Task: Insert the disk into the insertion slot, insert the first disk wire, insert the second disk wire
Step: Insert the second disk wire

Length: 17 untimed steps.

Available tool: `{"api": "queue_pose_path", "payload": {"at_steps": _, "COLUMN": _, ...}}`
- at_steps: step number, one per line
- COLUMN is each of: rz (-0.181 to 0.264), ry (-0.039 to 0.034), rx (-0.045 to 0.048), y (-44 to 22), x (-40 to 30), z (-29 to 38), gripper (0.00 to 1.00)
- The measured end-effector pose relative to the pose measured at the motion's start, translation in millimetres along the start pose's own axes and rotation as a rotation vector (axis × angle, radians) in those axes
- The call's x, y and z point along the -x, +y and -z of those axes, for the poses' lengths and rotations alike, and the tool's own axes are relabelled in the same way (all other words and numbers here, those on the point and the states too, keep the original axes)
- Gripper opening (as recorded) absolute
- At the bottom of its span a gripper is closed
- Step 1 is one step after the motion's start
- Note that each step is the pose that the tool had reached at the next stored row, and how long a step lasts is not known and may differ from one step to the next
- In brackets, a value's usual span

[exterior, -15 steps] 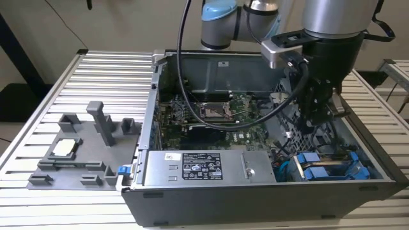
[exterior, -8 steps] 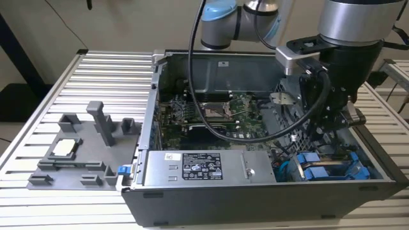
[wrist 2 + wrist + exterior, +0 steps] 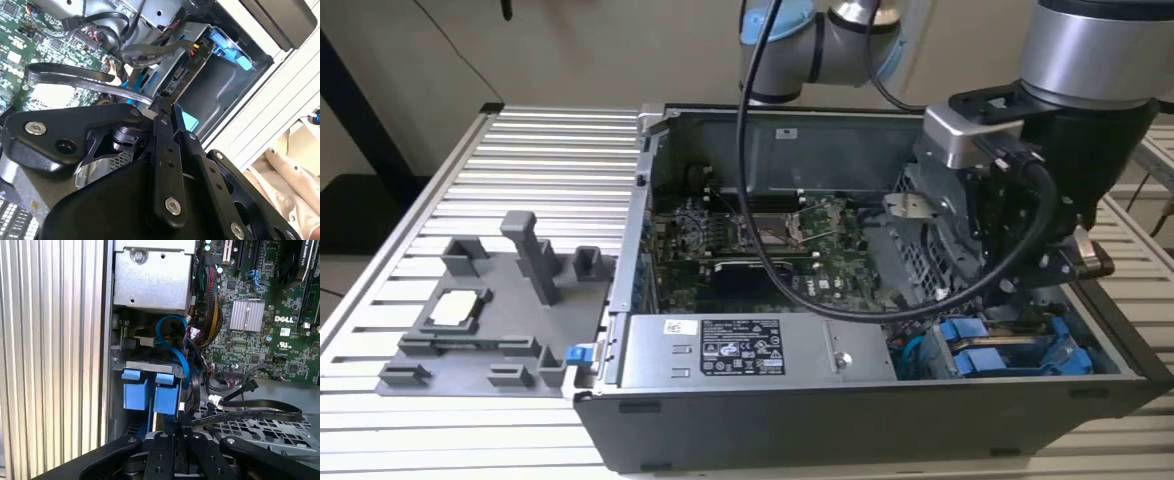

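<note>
Down at the computer case's (image 3: 881, 420) front corner, the claw (image 3: 165, 112) is above the drive bays, its two black fingers (image 3: 165, 450) pressed together on a thin flat grey wire (image 3: 250, 412) that arcs away over the perforated metal cage (image 3: 260, 430). Just beyond the fingertips sits the disk (image 3: 150, 395) in its bright blue frame, seated in the bay beside a second blue carrier (image 3: 1067, 355); which blue tab belongs to which cannot be told. A blue cable (image 3: 175, 340) loops above the bay. In the exterior view the arm (image 3: 1081, 60) drops in from one o'clock, the green motherboard (image 3: 761, 240) lies at centre, the power supply (image 3: 747, 350) at six, and a grey fixture (image 3: 494, 300) rests on the ribbed worktop (image 3: 547, 160) at nine o'clock.
</note>
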State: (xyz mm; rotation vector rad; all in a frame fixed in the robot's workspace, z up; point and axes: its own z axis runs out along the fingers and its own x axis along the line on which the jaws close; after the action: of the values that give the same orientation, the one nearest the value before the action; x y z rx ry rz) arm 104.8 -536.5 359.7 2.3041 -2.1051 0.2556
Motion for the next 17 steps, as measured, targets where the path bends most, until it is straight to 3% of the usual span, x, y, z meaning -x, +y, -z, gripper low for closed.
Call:
{"api": "queue_pose_path", "payload": {"at_steps": 5, "rz": 0.002, "ry": -0.0021, "rx": 0.0166, "y": -7.3, "x": -9.7, "z": -2.1, "gripper": 0.16}}
{"api": "queue_pose_path", "payload": {"at_steps": 7, "rz": 0.001, "ry": -0.0084, "rx": 0.0171, "y": -8.6, "x": -10.1, "z": -2.4, "gripper": 0.16}}
{"api": "queue_pose_path", "payload": {"at_steps": 8, "rz": 0.0, "ry": -0.0183, "rx": 0.0163, "y": -8.7, "x": -10.1, "z": -2.4, "gripper": 0.16}}
{"api": "queue_pose_path", "payload": {"at_steps": 12, "rz": -0.008, "ry": -0.089, "rx": 0.0104, "y": -8.9, "x": -10.2, "z": -2.5, "gripper": 0.16}}
{"api": "queue_pose_path", "payload": {"at_steps": 13, "rz": -0.01, "ry": -0.1018, "rx": 0.0094, "y": -9.0, "x": -10.5, "z": -2.6, "gripper": 0.16}}
{"api": "queue_pose_path", "payload": {"at_steps": 17, "rz": -0.01, "ry": -0.106, "rx": 0.0192, "y": -11.3, "x": -16.0, "z": -3.7, "gripper": 0.16}}
